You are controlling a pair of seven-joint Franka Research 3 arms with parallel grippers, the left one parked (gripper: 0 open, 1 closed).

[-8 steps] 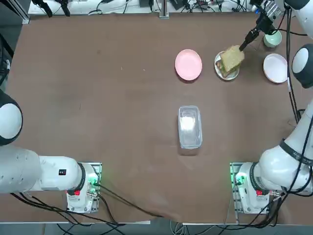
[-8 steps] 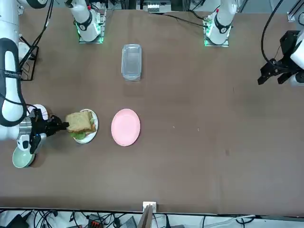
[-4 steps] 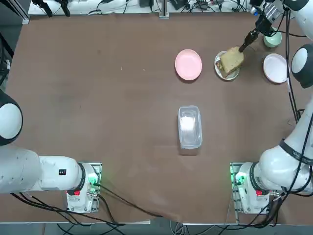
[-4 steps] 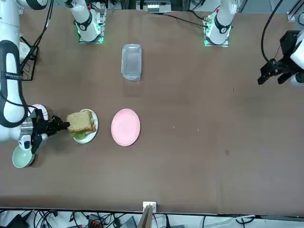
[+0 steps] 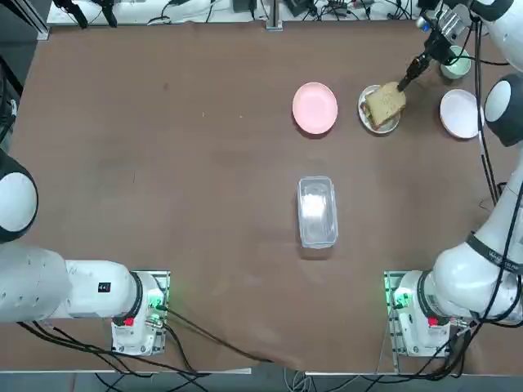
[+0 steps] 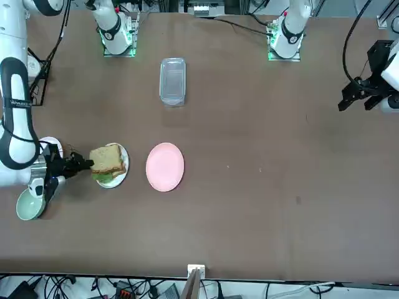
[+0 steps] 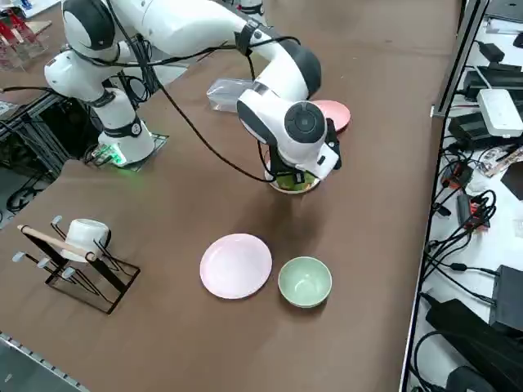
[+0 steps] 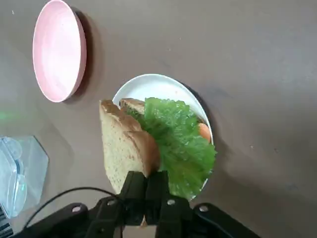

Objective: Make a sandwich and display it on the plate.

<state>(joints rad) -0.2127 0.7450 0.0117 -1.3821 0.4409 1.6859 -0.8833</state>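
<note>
Right now my pincer (image 8: pixel 145 191) is clenched on one edge of a bread slice (image 8: pixel 121 148), which it holds tilted above the plate (image 8: pixel 148 85). Under that slice, on the plate, lie a green lettuce leaf (image 8: pixel 178 141) and the other slice (image 8: pixel 132 105), with something small and orange (image 8: pixel 203 131) at the leaf's edge; I cannot tell what it is. So the sandwich (image 5: pixel 384 103) sits over the plate with its top slice not laid flat.

Going out from the robot's side of the counter (image 5: pixel 180 180), a clear box (image 5: pixel 317 211) lies nearest. Farther out, the pink plate (image 5: pixel 315 107) stands just beside the sandwich plate, apart from it. On the other side of the sandwich plate are a second white plate (image 5: pixel 460 113) and, beyond it, a pale-green bowl (image 5: pixel 458 64), close behind my pincer.
</note>
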